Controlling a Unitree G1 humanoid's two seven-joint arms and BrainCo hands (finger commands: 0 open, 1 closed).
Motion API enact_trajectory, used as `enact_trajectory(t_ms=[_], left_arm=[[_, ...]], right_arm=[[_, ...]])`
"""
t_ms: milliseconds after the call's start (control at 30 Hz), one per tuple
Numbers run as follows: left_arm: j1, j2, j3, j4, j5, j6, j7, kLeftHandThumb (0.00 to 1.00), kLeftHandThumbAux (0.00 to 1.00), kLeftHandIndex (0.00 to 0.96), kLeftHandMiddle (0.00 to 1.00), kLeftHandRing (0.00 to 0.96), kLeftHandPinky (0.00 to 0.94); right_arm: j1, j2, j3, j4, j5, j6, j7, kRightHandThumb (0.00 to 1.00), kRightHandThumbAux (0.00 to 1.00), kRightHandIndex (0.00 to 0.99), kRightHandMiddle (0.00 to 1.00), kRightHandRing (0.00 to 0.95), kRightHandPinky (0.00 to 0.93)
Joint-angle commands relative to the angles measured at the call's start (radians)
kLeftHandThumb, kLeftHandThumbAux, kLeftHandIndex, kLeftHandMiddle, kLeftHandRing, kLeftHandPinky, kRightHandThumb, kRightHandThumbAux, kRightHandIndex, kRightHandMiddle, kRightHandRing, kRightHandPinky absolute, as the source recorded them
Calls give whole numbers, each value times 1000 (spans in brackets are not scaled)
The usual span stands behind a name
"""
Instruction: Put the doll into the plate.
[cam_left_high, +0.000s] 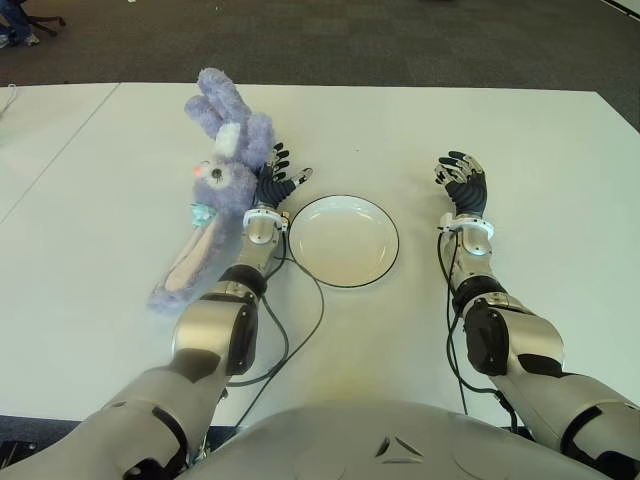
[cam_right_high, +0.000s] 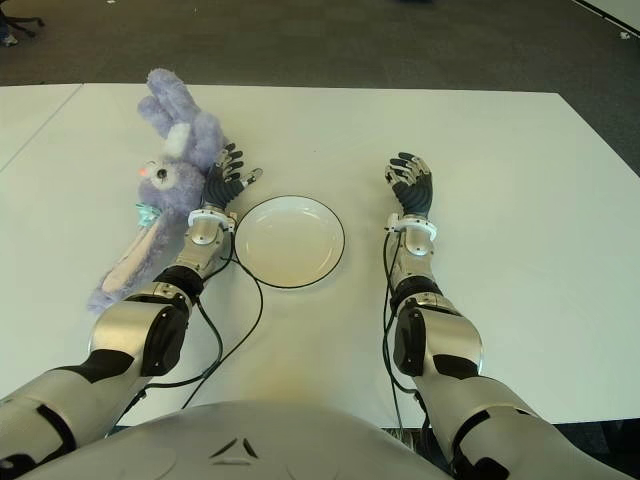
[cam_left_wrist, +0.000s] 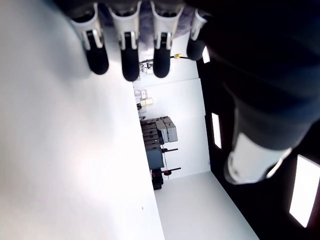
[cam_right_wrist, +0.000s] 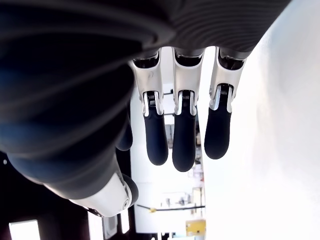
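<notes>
Fluffy purple plush rabbit doll (cam_left_high: 215, 190) lies on the broad white bench (cam_left_high: 520, 150), outside the plate.
The doll stretches along the bench's left half, head toward the far edge. The round white plate with a dark rim (cam_left_high: 343, 240) sits empty near the bench's middle. The left hand (cam_left_high: 274, 180), fingers spread and holding nothing, shows between doll and plate, just beside the doll. The right hand (cam_left_high: 461, 180), fingers relaxed, shows right of the plate.

You have one purple plush doll (cam_left_high: 218, 190) and one white plate (cam_left_high: 343, 240) on one white table (cam_left_high: 520, 150). You also have two hands: left hand (cam_left_high: 276, 185), right hand (cam_left_high: 462, 183).
</notes>
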Motion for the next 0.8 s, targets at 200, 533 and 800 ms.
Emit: enact_trajectory(t_ms=[200, 533, 800], left_arm=[[181, -18, 6, 114, -7, 107, -28, 150, 708, 77, 146, 149, 152], [180, -27, -1, 110, -4, 90, -34, 136, 752, 67, 144, 148, 154], [172, -43, -21, 97, 9, 59, -8, 136, 763, 58, 139, 144, 142]], right_arm=[[188, 80, -17, 128, 17, 131, 8, 511, 861, 288, 351, 390, 406], [187, 82, -21, 128, 18, 128, 9, 502, 852, 288, 355, 395, 415], [188, 82, -18, 127, 14, 126, 6, 494, 850, 282, 354, 392, 414]])
